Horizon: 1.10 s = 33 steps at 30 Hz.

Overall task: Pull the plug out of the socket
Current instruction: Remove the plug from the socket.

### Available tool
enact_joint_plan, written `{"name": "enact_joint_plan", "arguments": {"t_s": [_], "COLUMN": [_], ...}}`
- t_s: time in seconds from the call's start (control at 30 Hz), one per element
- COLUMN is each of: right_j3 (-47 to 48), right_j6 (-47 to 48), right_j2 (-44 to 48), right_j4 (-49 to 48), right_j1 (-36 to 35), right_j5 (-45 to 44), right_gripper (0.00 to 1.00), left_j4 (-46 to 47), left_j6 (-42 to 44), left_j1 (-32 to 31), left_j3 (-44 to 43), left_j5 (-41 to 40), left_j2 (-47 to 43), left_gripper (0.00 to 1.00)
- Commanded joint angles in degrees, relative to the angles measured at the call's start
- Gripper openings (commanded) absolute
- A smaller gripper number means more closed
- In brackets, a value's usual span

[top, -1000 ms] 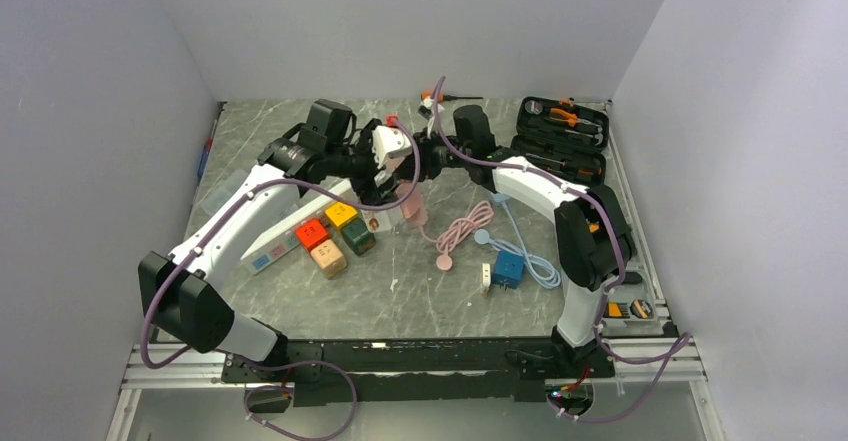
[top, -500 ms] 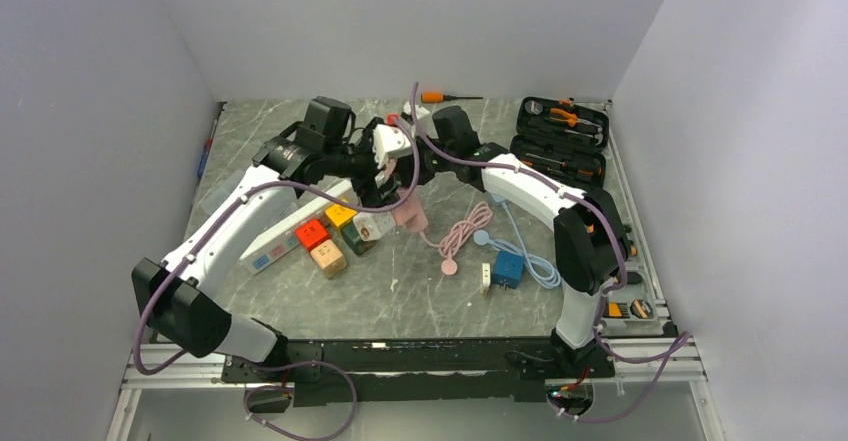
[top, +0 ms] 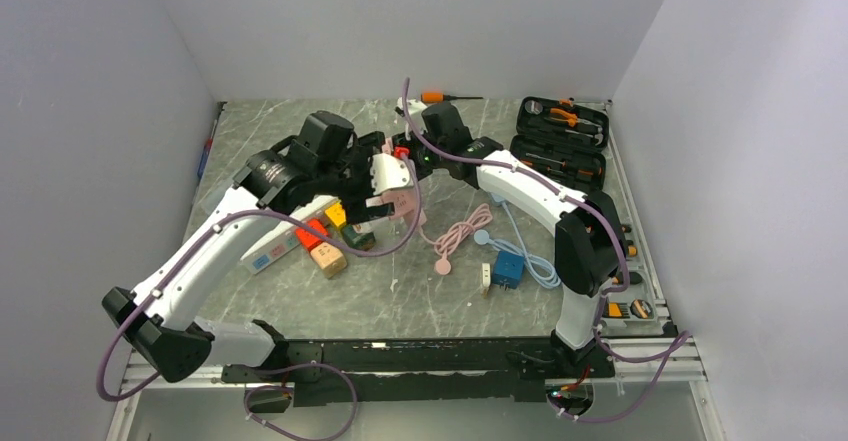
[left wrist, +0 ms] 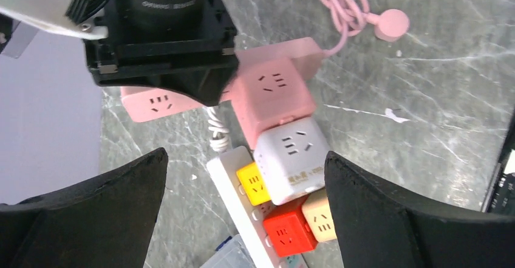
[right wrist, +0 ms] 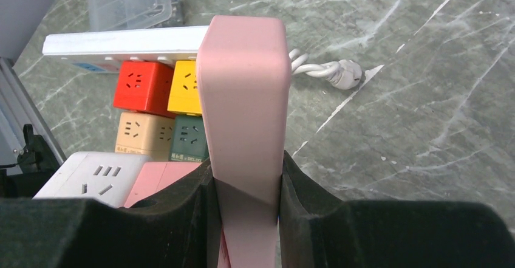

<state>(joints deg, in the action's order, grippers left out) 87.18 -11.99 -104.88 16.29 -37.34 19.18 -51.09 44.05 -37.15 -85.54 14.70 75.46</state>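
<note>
Having been raised slightly, the left jaws are now spread wide and held above the pink cube (left wrist: 276, 95), with nothing between them. The right jaws have stayed nearly in place and are clamped on the pink strip (right wrist: 243, 85). The pink cube appears still seated in that strip, near the centre of the top view, with a white cube (left wrist: 291, 155) touching its lower side. The pull is judged lined up but not yet made. Room is tight to the lower left, where the white strip (left wrist: 223, 174) and its coloured cubes lie just beside. Open desk (top: 400, 291) is left at lower centre, while the pink cord (top: 460, 231) and tool case (top: 560, 141) lie to the right.
</note>
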Motion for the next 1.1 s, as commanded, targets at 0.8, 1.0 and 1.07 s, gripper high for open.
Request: {"name": "enact_joint_plan", "arguments": {"t_s": [0.8,1.0,1.07], "right_j3": [4.86,3.67,3.55], "right_j6": [-1.44,-1.81,-1.81], "right_j2": [8.85,10.11,10.37], "right_j4": [3.6,3.93,4.01], "right_j1": [-4.26,-4.24,-4.23], "right_j5": [-9.09,-10.13,-10.21], "right_gripper": [0.0,0.0,0.0], "left_j4": [26.37,28.94,29.77], "left_j6": [-7.2,-7.84,-7.4], "left_j1": [-12.19,-12.44,-12.62], "left_j3": [23.18,24.23,25.22], "left_j5": [-19.92,-24.54,-26.25], "left_j2": [-3.14,-2.05,-1.97], "left_gripper": [0.99,1.0,0.99]}}
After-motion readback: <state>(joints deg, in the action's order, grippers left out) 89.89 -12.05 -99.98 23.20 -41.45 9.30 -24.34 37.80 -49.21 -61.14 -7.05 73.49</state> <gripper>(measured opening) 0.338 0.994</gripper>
